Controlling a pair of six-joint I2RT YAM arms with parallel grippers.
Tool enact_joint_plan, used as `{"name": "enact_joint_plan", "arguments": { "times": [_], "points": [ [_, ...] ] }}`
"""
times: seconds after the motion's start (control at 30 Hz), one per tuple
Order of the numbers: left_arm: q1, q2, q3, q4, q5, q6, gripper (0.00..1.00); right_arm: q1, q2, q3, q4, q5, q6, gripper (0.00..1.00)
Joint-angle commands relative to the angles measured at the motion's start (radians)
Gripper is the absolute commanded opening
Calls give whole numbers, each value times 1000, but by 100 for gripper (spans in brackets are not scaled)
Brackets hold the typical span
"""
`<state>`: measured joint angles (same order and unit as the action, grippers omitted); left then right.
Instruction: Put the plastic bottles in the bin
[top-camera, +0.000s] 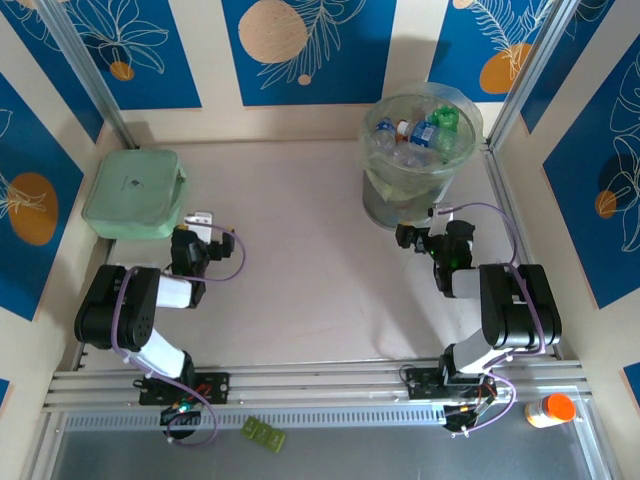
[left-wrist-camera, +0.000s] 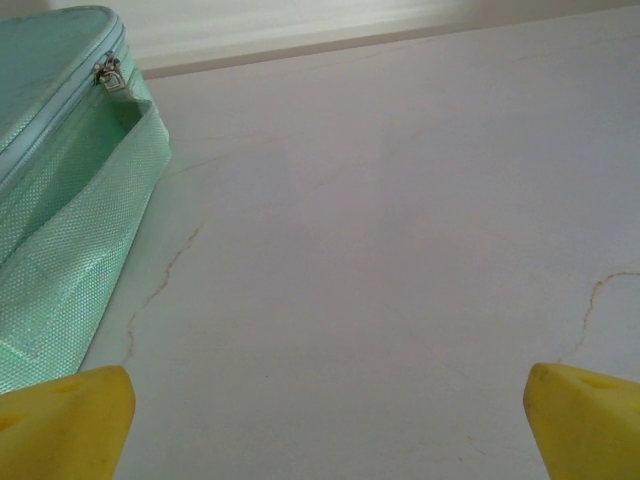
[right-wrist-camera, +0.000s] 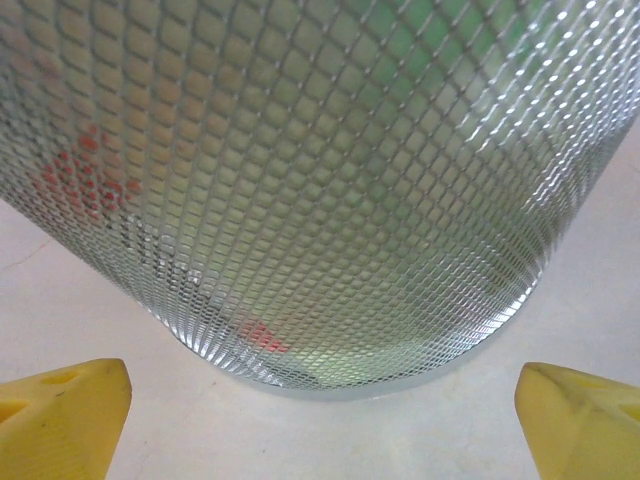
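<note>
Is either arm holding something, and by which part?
Nothing is held: the left end effector and right end effector are both open and empty, the right facing the bin.

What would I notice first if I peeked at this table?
Probably the tall mesh bin at the far right, stuffed with crushed plastic bottles. After that, the pale-green zipped box at the far left, and a lone orange-capped bottle lying at the near right corner.

The left hand (left-wrist-camera: 325, 425) holds its yellow fingertips (left-wrist-camera: 60, 420) wide apart above the pale, hairline-cracked counter (left-wrist-camera: 380, 250). A pale-green zippered fabric box (left-wrist-camera: 60, 180) lies ahead-left.
</note>
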<state>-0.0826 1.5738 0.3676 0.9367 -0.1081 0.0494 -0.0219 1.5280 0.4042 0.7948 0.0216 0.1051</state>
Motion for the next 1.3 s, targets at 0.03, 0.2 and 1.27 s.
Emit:
{"name": "enact_joint_plan", "arguments": {
  "times": [0.03,0.2,1.27],
  "points": [
    [6,-2,17,-9,14,-7,99,6,-2,25,-8,2,-9,99],
    [6,-5,14,-4,15,-7,99,22,-6,14,5,31,-18,99],
    [6,-8,5,10,13,-5,99,13,-6,18,3,14,-13,99]
  ]
}}
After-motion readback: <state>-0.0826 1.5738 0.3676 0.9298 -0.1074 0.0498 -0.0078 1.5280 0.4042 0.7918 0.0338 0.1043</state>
